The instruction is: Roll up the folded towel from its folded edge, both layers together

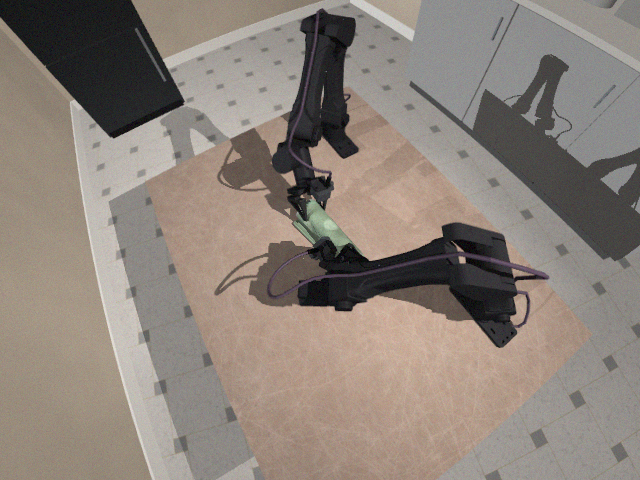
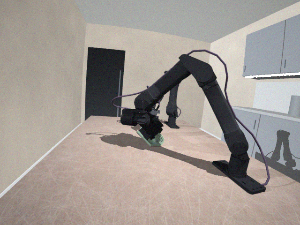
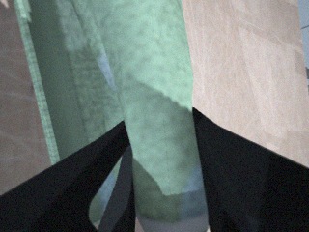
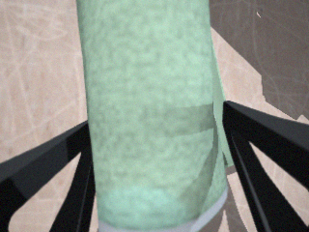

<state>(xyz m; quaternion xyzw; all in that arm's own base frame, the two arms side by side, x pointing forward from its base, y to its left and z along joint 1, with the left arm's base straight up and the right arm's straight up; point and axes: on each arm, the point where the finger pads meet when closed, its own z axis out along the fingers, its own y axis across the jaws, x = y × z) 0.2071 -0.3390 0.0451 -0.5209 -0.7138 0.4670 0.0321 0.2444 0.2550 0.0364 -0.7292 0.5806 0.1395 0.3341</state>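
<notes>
The green towel (image 1: pixel 329 225) (image 2: pixel 158 139) (image 3: pixel 154 72) (image 4: pixel 150 72) is on the brown desk (image 1: pixel 387 361) (image 2: pixel 121 181) (image 3: pixel 241 72) (image 4: pixel 39 72). Most of it is in a fat roll, and you can see curly rings at the end near the left arm. Along one side of the towel, a loose flap (image 1: pixel 305 232) (image 2: pixel 143 138) (image 3: pixel 36 72) (image 4: pixel 219 97) sticks out and slants up, so the towel is not all rolled up.

The left end effector (image 1: pixel 338 252) (image 2: pixel 151 138) (image 3: pixel 162 120) is at one end of the towel. It is closed on the roll, with one finger on each side, and it makes the roll look thin there.

The right end effector (image 1: pixel 313 210) (image 2: pixel 155 111) (image 4: pixel 158 120) is at the other end of the towel. It is partly open, with the roll between its fingers. I cannot tell if both of its fingers touch the towel. From the side, it is mostly hidden behind the left arm.

A tall black cupboard (image 1: pixel 103 67) (image 2: pixel 104 82) stands well apart from the towel. The gray cabinets (image 1: pixel 454 56) (image 2: pixel 271 48) are well away from the towel too.
</notes>
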